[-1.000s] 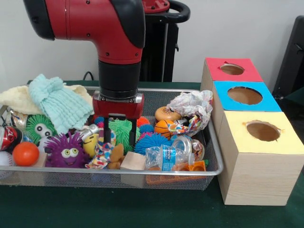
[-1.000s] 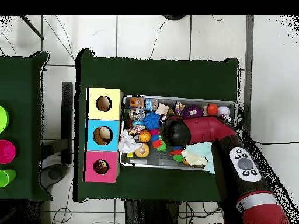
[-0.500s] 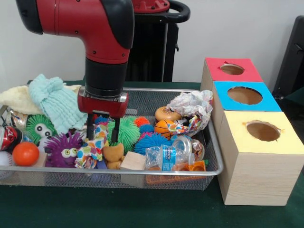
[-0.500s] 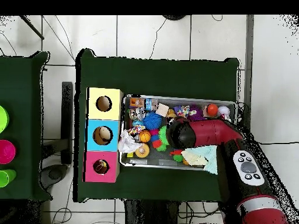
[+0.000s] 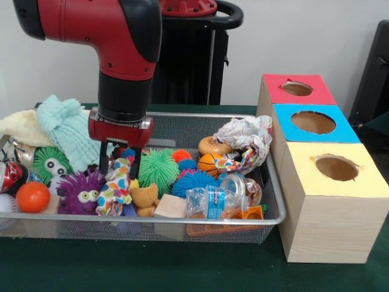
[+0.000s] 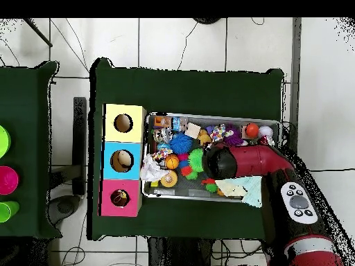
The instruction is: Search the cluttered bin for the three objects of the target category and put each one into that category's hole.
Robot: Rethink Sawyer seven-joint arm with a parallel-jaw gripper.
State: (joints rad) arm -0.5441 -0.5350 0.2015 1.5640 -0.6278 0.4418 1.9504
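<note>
The gripper (image 5: 118, 165) hung in the bin (image 5: 267, 182), its fingers (image 5: 134, 165) open around a colourful cloth (image 5: 117, 187) between the purple toy (image 5: 85, 193) and green ball (image 5: 157, 168). Soft and light, the cloth would likely sag; its bunched top seemed the best hold.

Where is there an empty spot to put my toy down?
The green table is bare in front of the mesh bin, and also behind the bin, seen from overhead. Inside the bin it is crowded: the water bottle, purple fuzzy toy and cloths fill it.
</note>
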